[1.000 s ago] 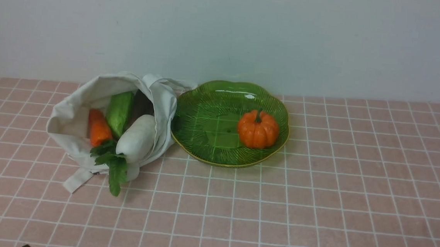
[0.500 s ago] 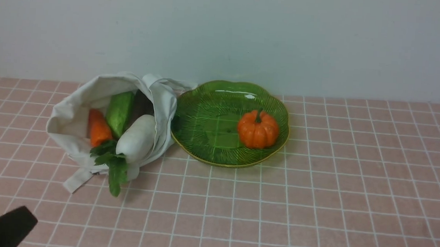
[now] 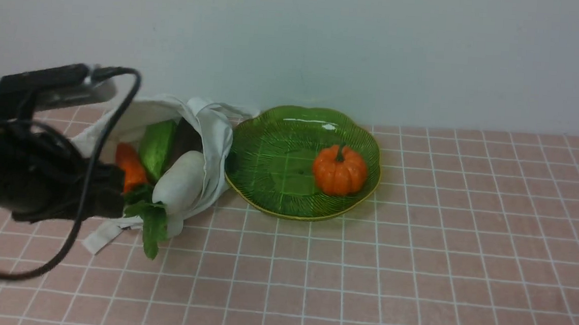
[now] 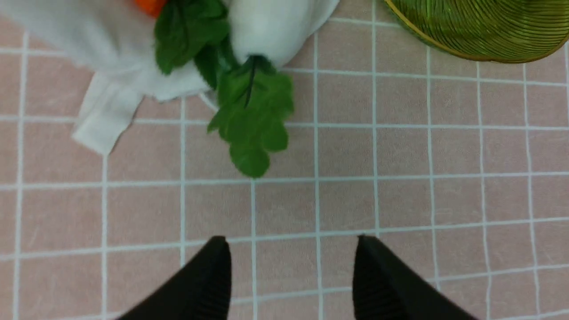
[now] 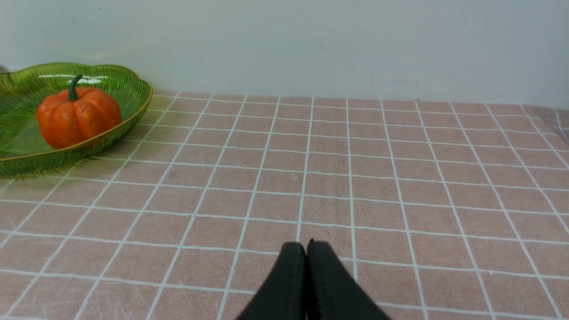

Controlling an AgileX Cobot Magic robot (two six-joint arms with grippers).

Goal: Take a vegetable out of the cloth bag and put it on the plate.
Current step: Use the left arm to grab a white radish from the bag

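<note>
The white radish (image 3: pixel 181 180) lies in the mouth of the off-white cloth bag (image 3: pixel 215 127), and its dark green leaves (image 3: pixel 152 227) spill onto the table. The green glass plate (image 3: pixel 269 156) sits right beside the bag. In the left wrist view my left gripper (image 4: pixel 289 240) is open and empty above the table, short of the radish leaves (image 4: pixel 249 115), the radish (image 4: pixel 271 26) and the bag (image 4: pixel 89 44). In the front view the left arm (image 3: pixel 39 175) covers the bag's left side. My right gripper (image 5: pixel 306 243) is shut and empty, low over the table to the right of the plate (image 5: pixel 133 89).
An orange pumpkin (image 3: pixel 340 170) sits on the right part of the plate and also shows in the right wrist view (image 5: pixel 78 116). An orange carrot (image 3: pixel 129 164) and a green cucumber (image 3: pixel 158 145) lie in the bag. A wall stands behind. A pink checked cloth covers the table.
My left arm has come in from the lower left and moved up and forward to the bag, now hiding the bag's left side. The vegetables, bag and plate have not moved.
</note>
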